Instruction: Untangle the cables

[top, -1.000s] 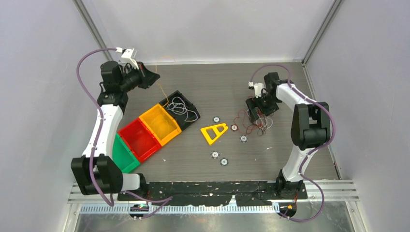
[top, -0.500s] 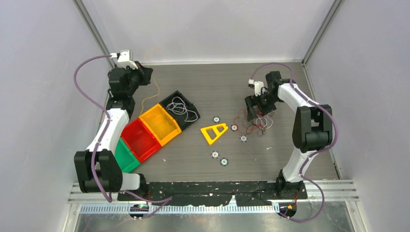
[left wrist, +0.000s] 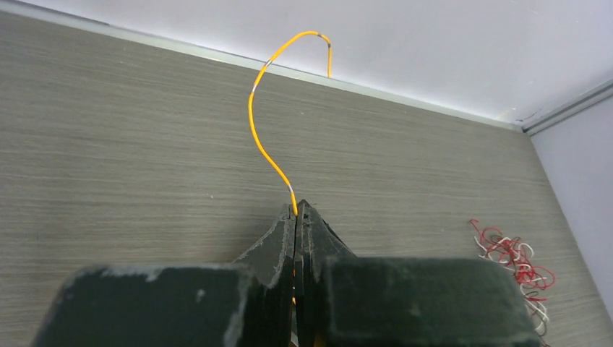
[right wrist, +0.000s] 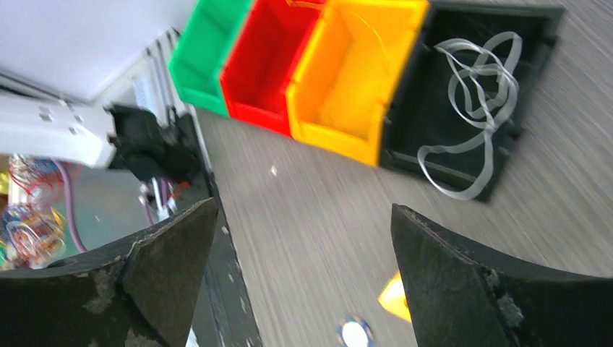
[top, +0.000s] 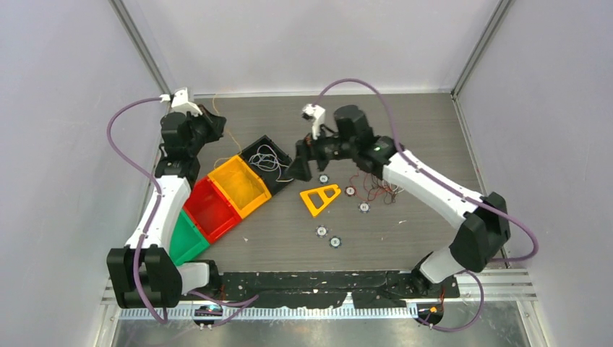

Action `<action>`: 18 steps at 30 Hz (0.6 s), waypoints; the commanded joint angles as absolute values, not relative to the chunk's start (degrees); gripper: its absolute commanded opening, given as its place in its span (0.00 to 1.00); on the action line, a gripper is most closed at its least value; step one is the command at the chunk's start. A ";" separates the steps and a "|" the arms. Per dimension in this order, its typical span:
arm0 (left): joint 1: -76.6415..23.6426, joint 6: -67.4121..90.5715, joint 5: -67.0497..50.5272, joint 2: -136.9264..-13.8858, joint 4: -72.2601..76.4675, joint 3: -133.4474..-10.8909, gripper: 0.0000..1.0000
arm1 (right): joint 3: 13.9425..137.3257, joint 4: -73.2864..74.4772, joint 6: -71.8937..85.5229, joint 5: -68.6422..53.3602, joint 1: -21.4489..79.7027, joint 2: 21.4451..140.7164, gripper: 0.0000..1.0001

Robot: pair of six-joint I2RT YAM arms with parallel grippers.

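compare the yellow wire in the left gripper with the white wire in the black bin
The yellow wire is pinched in the shut left gripper; the white wire lies free in the black bin. The yellow wire runs as one open curve; the white wire is looped over itself. Both are thin and flexible.

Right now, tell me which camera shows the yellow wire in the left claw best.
Left wrist view. The yellow wire rises from the shut left claw, curving toward the wall. The top view gives only a faint line by that claw. The right wrist view faces the bins; I cannot find it there.
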State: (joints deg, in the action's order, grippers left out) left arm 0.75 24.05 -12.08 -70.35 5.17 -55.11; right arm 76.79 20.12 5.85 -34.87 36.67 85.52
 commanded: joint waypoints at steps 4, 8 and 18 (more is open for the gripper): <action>0.79 34.21 -11.91 -69.55 -6.00 -60.20 0.00 | 87.20 -3.03 21.41 -20.41 49.58 99.95 0.95; 0.95 35.48 -9.77 -70.21 -12.51 -63.39 0.00 | 93.54 -5.98 24.71 -17.52 53.41 107.21 0.99; 2.14 39.14 -10.54 -69.54 -10.74 -61.65 0.00 | 103.51 -5.50 35.84 -10.62 55.49 118.54 0.93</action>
State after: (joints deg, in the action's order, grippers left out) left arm 1.04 37.34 -10.98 -70.32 -11.31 -61.17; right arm 98.19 -2.81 29.54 -15.64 55.77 117.38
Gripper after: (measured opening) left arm 0.007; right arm 0.952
